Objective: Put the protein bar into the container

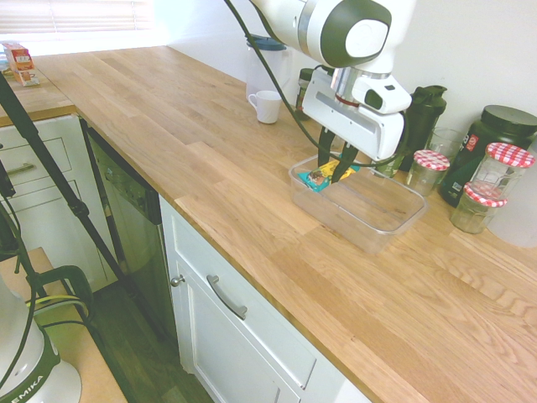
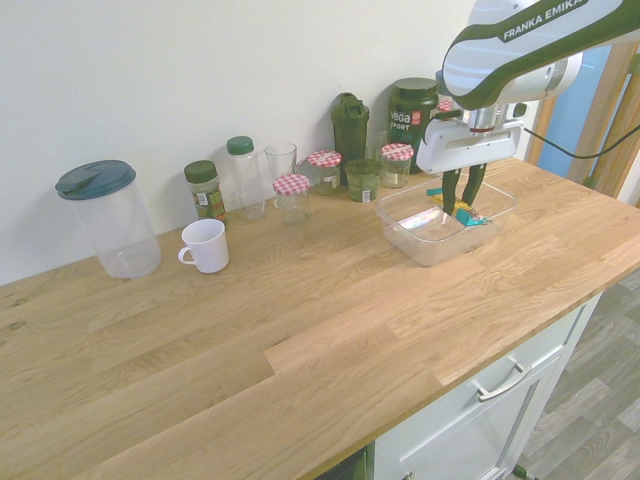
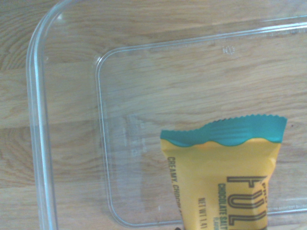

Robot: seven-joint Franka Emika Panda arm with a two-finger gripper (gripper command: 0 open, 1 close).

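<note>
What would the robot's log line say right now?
gripper: shut on protein bar | bar: over container | release: not yet

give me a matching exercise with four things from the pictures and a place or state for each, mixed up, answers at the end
1. protein bar
2. container
3. mug
4. gripper

A. white, standing on the countertop with its handle out to the side
B. closed on a small wrapped thing
C. yellow wrapper with teal ends, pinched between two fingers
D. clear plastic, lidless, directly beneath the robot's fingers

Right pairs: 1-C, 2-D, 3-A, 4-B
</note>
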